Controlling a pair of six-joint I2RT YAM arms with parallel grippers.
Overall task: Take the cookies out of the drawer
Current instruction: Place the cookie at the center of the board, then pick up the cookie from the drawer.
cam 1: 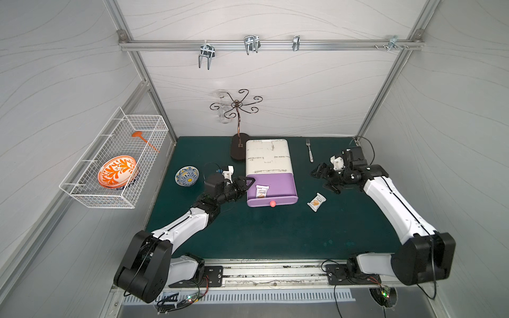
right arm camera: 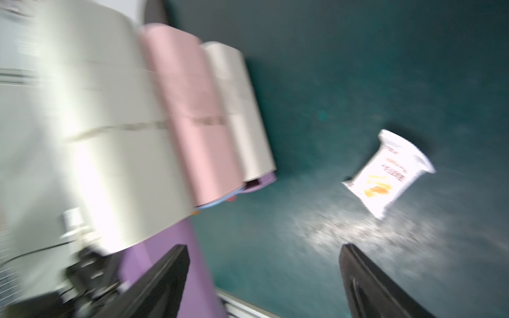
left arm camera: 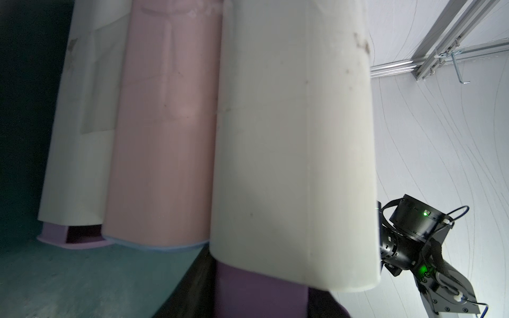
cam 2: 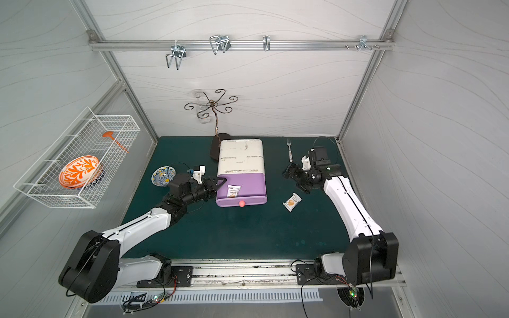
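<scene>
Arms (cam 1: pixel 391 201) reach inward: right hand (cam 1: pixel 322 180) spread empty, left hand (cam 1: pixel 246 183) against the drawer (cam 1: pixel 281 184), its grip unclear.

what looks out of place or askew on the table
One cookie packet lies tilted on the green mat, outside the open purple drawer, where a second packet sits. The white cabinet top looks scuffed.

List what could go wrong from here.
1. A packet lies in the drawer close beside the left gripper. The open right gripper may bump that arm when it reaches in.
2. The other packet lies on the mat near the right gripper, so a low pass toward the drawer could knock it away.
3. The drawer packet looks flat on the floor, so the fingers may slip off it.
</scene>
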